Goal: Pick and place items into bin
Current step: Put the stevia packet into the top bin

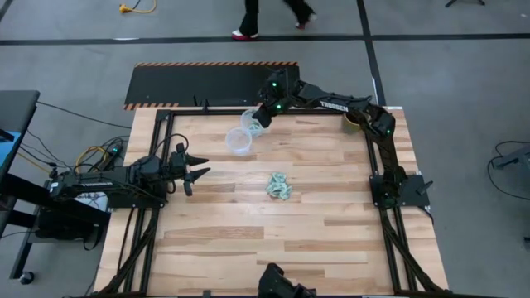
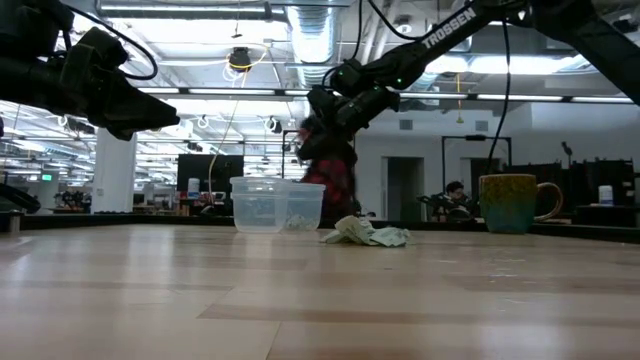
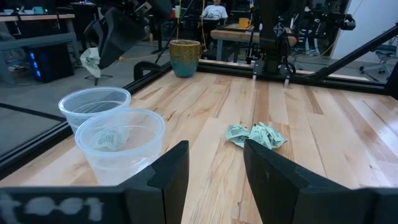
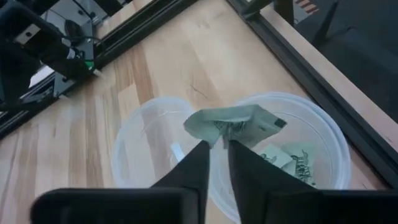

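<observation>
My right gripper (image 4: 214,148) pinches a wrapped piece (image 4: 233,124) above two clear cups (image 1: 240,139) near the table's far edge; my left gripper (image 1: 197,168), fingers apart, waits at the left edge.

Two cups (image 1: 241,136) touching at far edge, mug (image 1: 354,122) far right corner

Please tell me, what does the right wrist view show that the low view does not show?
Only the right wrist view shows the right gripper pinching a green-and-white wrapped piece above the two clear cups, one of which already holds pieces. Only the low view shows the brown mug, the pile of pieces on the table, and the left gripper raised and waiting. Both show the two cups side by side and the right gripper above them.
</observation>
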`<state>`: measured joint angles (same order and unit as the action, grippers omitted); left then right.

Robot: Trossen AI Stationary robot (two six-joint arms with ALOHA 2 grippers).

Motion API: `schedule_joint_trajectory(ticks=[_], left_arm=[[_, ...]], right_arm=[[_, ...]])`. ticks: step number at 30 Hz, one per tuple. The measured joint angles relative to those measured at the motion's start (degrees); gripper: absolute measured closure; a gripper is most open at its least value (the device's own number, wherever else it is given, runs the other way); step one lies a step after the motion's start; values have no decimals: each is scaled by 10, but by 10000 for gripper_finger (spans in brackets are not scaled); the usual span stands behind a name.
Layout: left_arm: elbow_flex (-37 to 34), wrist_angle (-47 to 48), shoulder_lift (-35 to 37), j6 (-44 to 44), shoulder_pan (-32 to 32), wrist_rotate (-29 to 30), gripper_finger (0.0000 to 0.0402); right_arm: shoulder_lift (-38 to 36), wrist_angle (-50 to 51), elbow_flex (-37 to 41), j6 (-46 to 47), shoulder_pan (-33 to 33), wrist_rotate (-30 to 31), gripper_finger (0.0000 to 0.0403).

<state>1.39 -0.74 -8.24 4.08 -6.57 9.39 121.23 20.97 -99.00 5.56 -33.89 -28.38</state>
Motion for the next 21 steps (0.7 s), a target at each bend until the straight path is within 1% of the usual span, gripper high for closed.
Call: schedule_joint_trajectory(ticks=[5, 11, 16, 21], left_arm=[[0, 0, 0, 0, 0, 0, 258], [0, 0, 0, 0, 0, 0, 258], [0, 0, 0, 0, 0, 0, 258], [0, 0, 0, 0, 0, 0, 258]], right_arm=[[0, 0, 0, 4, 0, 0, 307], [-6, 23, -1, 4, 4, -5, 286], [-19, 93, -2, 10, 5, -18, 284], [-38, 182, 0, 19, 8, -14, 302]])
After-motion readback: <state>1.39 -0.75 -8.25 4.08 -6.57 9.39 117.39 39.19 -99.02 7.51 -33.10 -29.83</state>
